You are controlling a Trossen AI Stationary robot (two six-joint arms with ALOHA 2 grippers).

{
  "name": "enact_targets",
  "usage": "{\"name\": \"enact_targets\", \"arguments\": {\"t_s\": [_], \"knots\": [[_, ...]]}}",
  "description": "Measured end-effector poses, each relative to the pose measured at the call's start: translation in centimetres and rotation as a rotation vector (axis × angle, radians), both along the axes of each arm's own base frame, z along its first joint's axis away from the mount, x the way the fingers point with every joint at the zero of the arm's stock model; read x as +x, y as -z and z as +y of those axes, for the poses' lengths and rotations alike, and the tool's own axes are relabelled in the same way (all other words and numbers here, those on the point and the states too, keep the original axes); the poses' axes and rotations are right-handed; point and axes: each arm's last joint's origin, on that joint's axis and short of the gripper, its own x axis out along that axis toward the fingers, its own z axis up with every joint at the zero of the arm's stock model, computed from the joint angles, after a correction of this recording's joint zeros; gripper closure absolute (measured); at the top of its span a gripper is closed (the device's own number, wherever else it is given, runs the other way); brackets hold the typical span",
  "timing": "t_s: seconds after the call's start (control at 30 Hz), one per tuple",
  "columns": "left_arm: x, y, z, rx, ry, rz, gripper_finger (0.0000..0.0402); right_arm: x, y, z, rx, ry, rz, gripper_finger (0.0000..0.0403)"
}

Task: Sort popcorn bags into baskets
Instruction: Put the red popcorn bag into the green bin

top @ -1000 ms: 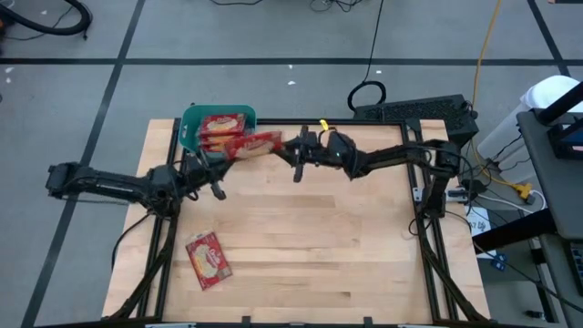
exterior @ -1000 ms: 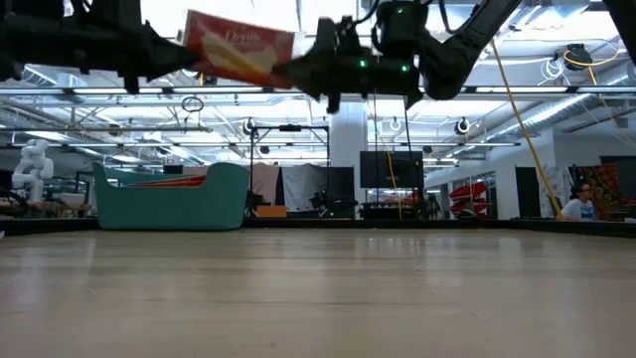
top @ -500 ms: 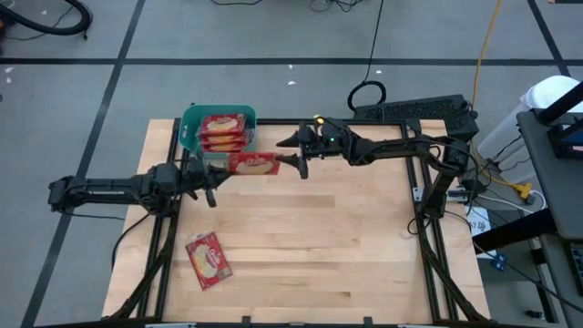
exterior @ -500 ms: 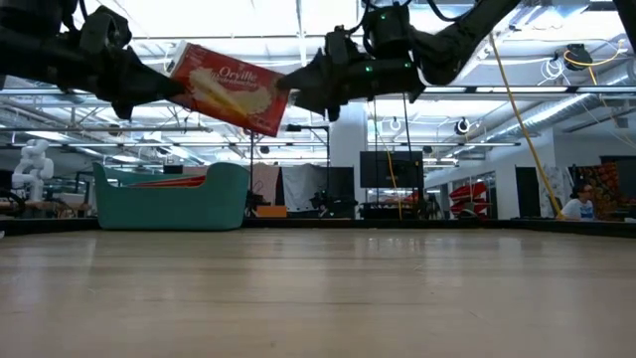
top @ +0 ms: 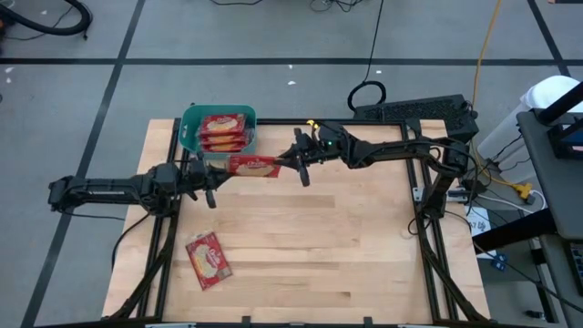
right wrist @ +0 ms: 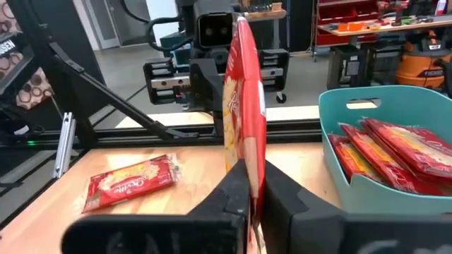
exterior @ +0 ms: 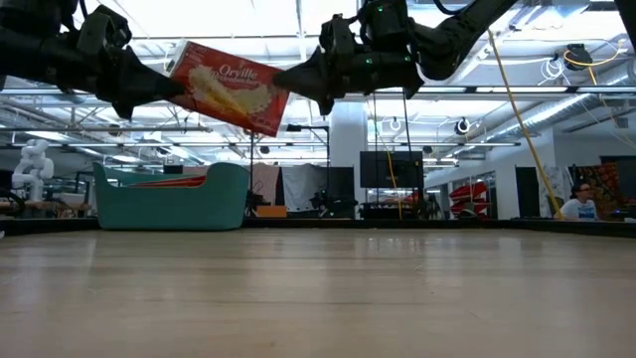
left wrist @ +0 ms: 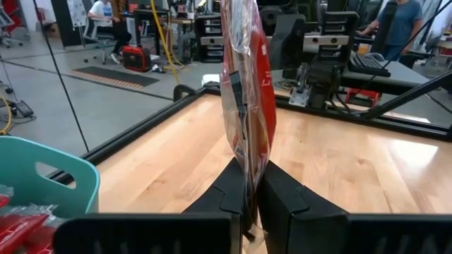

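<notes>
Popcorn bag pinched between both grippers' fingers.

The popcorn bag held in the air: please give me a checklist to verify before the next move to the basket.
1. Left end effector shut on held popcorn bag: ok.
2. Right end effector shut on its other end: ok.
3. Bag clear of the table: ok.
4. Bag above teal basket: not ok, it hangs beside it.
5. Room left in basket: cannot tell.
6. Loose bag lies away from the path: ok.
</notes>
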Motion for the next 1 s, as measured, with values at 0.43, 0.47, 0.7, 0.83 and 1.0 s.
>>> {"name": "enact_targets", "arguments": {"t_s": [0.43, 0.47, 0.7, 0.83, 1.0], "knots": [[-0.2, 1.4, 0.3, -0.109, -0.117, 0.108, 0.0190, -0.8, -1.3, -1.4, -0.037, 0.072, -0.051, 0.0401], [-0.3, 1.6, 0.3, -0.128, -0.131, 0.126, 0.0173, -1.0, -1.5, -1.6, -0.038, 0.079, -0.054, 0.0401], [0.0, 2.2, 0.3, -0.230, -0.159, 0.135, 0.0122, -1.5, -3.4, -2.1, -0.085, 0.161, -0.174, 0.0402], [0.8, 2.8, 0.3, -0.226, -0.130, 0.021, 0.0136, -1.7, -4.8, -2.2, -0.090, 0.203, -0.307, 0.0402], [1.2, 3.1, 0.2, -0.140, -0.109, -0.189, 0.0163, -2.0, -6.4, -1.7, -0.078, 0.203, -0.472, 0.0403]]}}
